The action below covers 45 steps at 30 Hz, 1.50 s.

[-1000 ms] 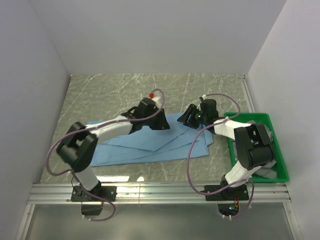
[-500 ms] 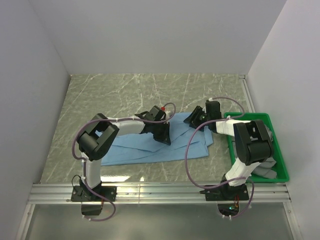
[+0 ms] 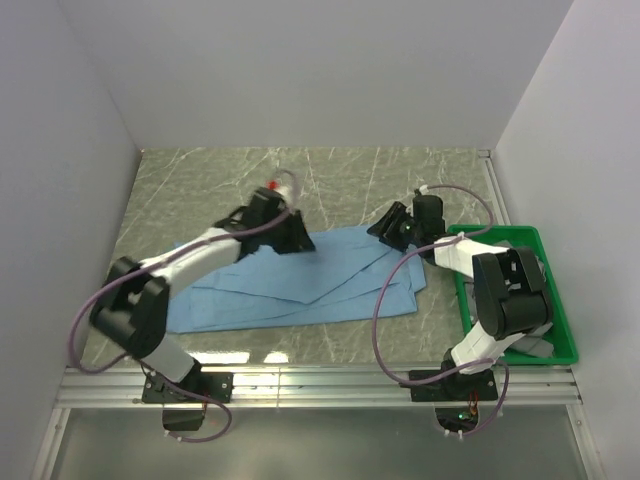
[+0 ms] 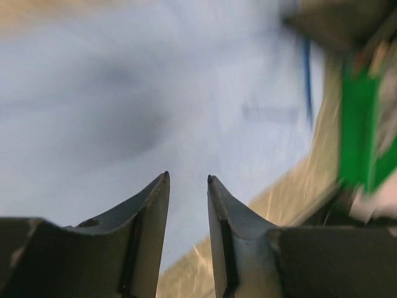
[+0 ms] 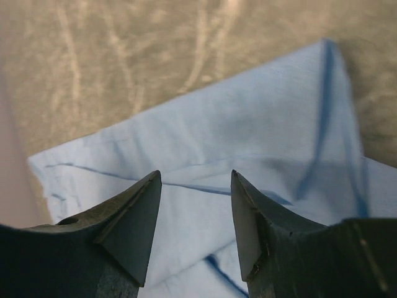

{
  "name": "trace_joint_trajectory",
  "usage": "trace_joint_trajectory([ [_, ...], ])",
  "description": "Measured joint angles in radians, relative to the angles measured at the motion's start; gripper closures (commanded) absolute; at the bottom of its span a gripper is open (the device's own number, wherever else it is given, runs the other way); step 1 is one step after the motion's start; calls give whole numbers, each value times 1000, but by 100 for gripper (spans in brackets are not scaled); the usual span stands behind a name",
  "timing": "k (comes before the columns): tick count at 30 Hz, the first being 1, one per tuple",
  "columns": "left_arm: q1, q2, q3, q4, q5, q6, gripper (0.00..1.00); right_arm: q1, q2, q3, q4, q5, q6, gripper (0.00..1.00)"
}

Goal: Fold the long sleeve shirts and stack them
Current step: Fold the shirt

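Note:
A light blue long sleeve shirt (image 3: 300,282) lies spread and partly folded on the marbled table. My left gripper (image 3: 297,243) hovers over its far edge, left of centre. In the left wrist view that gripper (image 4: 187,177) is open by a narrow gap with nothing in it, and blurred blue cloth (image 4: 124,93) lies beneath. My right gripper (image 3: 386,226) is at the shirt's far right corner. The right wrist view shows it (image 5: 195,175) open and empty just above the creased blue cloth (image 5: 248,136).
A green bin (image 3: 505,231) stands at the right edge behind my right arm, with grey cloth (image 3: 530,345) in it. White walls close in the table (image 3: 230,180) on three sides. The bin shows as a green blur (image 4: 356,136) in the left wrist view.
My left gripper dipped to the middle of the shirt, then drew back to its far edge. The shirt lies much as before. My right gripper barely shifted.

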<state>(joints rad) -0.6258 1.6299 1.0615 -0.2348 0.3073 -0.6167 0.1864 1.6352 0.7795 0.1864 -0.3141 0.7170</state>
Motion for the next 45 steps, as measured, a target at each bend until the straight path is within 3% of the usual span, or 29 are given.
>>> trace_joint_trajectory([
  [6,314,-212,-122,74,-166,-126,69,63,12,9,107,-58,39,44],
  [12,578,-252,-298,94,-249,-250,77,156,138,81,219,-97,93,43],
  [22,839,-243,-502,225,-268,-444,88,150,289,118,283,-54,145,43],
  [27,953,-246,-562,250,-270,-517,88,89,288,119,283,-6,153,43],
  [30,985,-259,-562,246,-273,-524,82,64,264,119,244,37,127,43],
  [33,993,-287,-539,207,-268,-502,70,55,199,119,151,92,74,42],
  [36,992,-332,-459,137,-248,-424,51,68,99,124,31,145,16,34],
  [37,990,-351,-431,121,-244,-399,39,78,54,129,-19,169,-6,32],
  [40,963,-415,-332,57,-252,-298,16,136,-70,159,-169,248,-65,32],
  [41,945,-428,-303,40,-257,-268,12,161,-105,172,-219,272,-80,33],
  [45,816,-446,-215,0,-283,-126,11,267,-182,194,-402,336,-110,41],
])
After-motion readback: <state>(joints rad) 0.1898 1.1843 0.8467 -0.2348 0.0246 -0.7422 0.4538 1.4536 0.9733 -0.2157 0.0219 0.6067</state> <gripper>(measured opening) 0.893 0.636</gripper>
